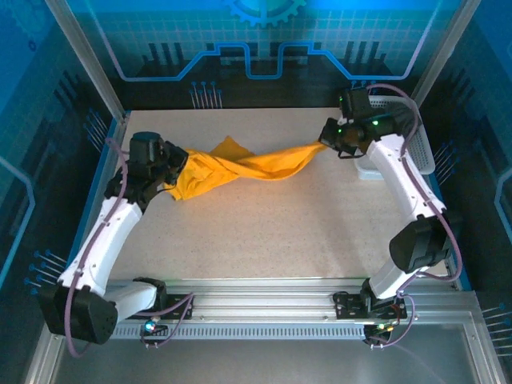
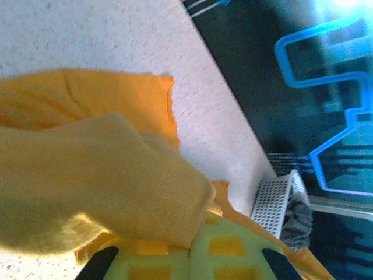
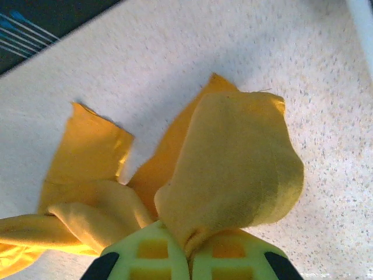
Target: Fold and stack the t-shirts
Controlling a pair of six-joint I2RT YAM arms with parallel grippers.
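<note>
The orange-yellow t-shirt (image 1: 240, 166) hangs twisted like a rope between my two grippers, high over the table. My left gripper (image 1: 178, 172) is shut on its left end, with a bunched fold (image 2: 105, 181) bulging over the jaws of the left gripper (image 2: 189, 252). My right gripper (image 1: 324, 144) is shut on the right end. In the right wrist view a puff of the shirt (image 3: 233, 163) rises from the closed jaws of the right gripper (image 3: 189, 254). A dark grey t-shirt (image 2: 297, 219) lies inside the white mesh basket (image 2: 271, 201).
The white mesh basket (image 1: 424, 148) stands at the back right edge of the table, behind the right arm. The speckled tabletop (image 1: 272, 232) lies bare in front of the shirt. Blue-lit enclosure walls surround the table.
</note>
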